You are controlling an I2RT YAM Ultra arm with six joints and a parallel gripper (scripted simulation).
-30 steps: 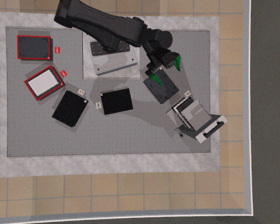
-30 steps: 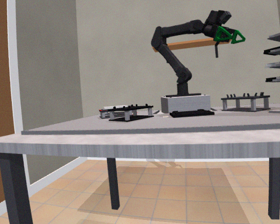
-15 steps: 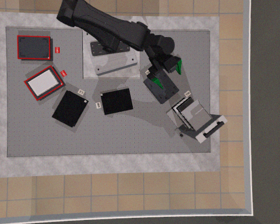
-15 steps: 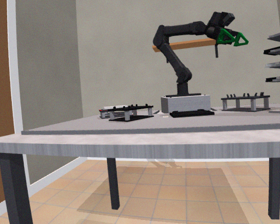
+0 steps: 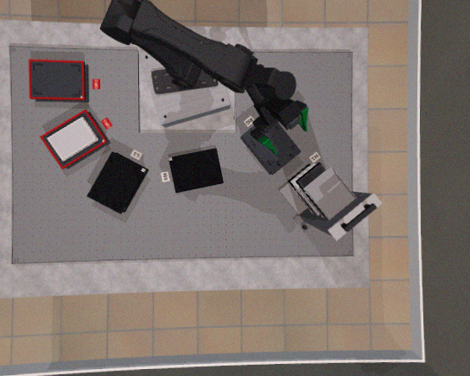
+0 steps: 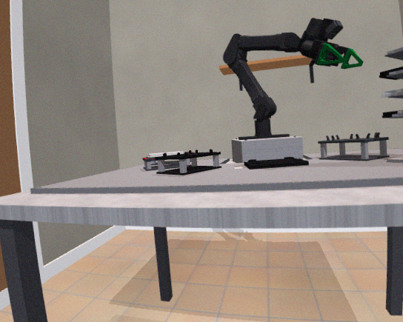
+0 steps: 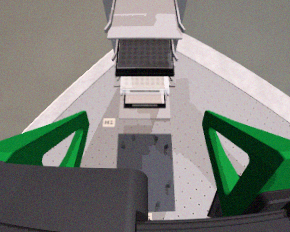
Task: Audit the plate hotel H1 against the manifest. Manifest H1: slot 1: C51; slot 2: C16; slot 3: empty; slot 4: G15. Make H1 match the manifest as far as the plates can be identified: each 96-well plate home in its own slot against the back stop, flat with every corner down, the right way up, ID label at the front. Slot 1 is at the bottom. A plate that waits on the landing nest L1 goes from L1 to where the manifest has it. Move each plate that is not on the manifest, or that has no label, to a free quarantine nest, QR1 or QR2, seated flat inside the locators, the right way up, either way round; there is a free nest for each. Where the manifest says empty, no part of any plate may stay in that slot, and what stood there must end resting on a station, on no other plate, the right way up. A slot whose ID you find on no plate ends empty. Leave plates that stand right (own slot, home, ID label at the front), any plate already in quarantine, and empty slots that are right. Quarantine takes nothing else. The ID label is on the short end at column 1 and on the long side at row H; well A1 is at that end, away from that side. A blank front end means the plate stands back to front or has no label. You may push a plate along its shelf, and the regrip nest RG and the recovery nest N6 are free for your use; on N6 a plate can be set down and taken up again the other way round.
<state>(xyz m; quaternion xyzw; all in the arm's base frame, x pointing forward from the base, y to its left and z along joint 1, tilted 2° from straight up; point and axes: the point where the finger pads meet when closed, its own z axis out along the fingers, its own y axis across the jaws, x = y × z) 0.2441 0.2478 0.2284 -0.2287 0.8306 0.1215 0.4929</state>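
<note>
Plate hotel H1 [image 5: 359,215] stands at the right edge of the grey work mat [image 5: 226,230], turned at an angle, its shelves stacked one over another. In the wrist view a dark plate [image 7: 144,57] sits on an upper shelf under the pale top board, and a white plate [image 7: 145,90] juts forward lower down; which slots these are is hard to tell from this angle. Just before the hotel stands the regrip nest [image 5: 287,152], a dark platform on short legs. The gripper [image 5: 287,131] hangs high above that nest, pointing toward the hotel, its green fingers spread fully wide with nothing between them. Farther left a black plate [image 5: 195,170] lies on one nest and another black plate [image 5: 117,182] on the next. Two red-framed quarantine nests lie at the far left: the nearer one [image 5: 47,140] carries a white plate [image 5: 73,138], the farther one [image 5: 31,79] shows a dark grey surface.
</note>
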